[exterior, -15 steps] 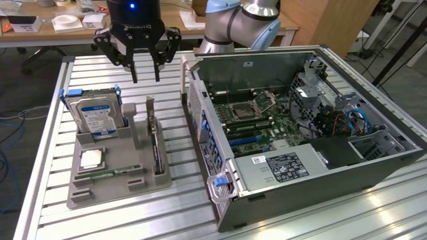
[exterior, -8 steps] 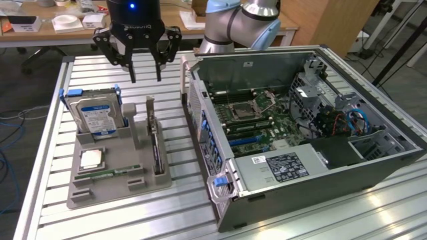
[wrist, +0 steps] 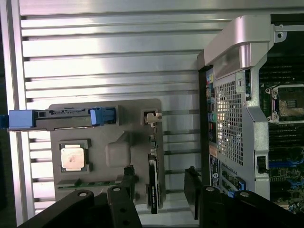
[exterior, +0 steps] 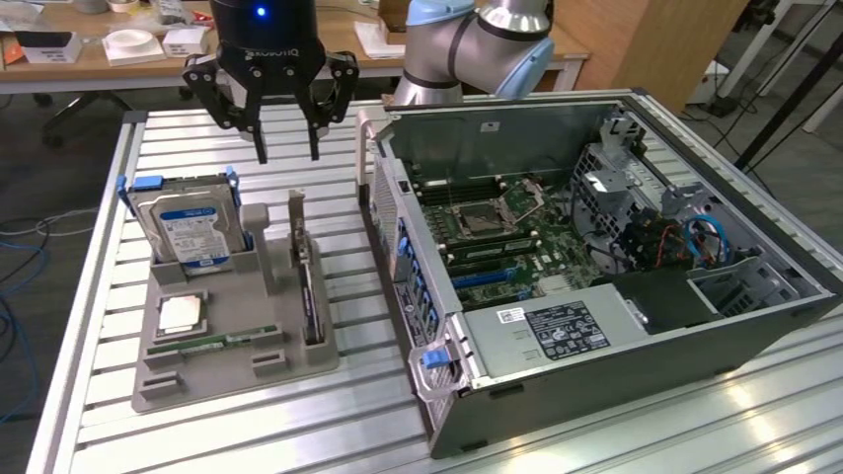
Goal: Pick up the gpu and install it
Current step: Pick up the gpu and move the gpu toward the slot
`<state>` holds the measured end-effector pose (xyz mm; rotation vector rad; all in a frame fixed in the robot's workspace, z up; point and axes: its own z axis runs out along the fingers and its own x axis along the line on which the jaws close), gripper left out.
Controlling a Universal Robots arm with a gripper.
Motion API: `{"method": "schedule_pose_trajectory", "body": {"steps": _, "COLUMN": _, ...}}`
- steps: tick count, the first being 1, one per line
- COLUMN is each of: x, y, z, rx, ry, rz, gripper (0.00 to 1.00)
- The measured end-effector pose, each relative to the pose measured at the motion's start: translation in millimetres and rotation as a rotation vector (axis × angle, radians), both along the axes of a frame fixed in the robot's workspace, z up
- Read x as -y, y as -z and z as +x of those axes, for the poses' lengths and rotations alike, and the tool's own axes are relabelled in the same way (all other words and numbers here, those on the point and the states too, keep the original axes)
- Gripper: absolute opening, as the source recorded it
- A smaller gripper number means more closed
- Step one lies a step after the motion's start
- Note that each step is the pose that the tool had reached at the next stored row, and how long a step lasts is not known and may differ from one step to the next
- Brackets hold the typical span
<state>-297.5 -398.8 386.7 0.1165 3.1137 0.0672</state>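
The gpu stands on its edge in a slot of the grey tray, its green board and black cooler facing sideways. From the wrist view the gpu appears edge-on, with its silver bracket at the end. My gripper hangs open above the table, over the tray and well above the card. In the wrist view my gripper straddles the card's line, one black finger on each side, with nothing held.
The open computer case lies to the exterior view's right of the tray, its motherboard exposed. A blue-labelled hard drive, a CPU and a RAM stick also sit in the tray. The slatted table surrounds both.
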Motion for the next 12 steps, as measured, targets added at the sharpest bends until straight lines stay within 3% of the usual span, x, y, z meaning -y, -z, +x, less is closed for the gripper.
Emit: {"method": "schedule_pose_trajectory", "body": {"steps": 12, "x": 0.0, "y": 2.9, "z": 0.0, "rx": 0.0000, "ry": 0.000, "rz": 0.0001, "gripper": 0.55}}
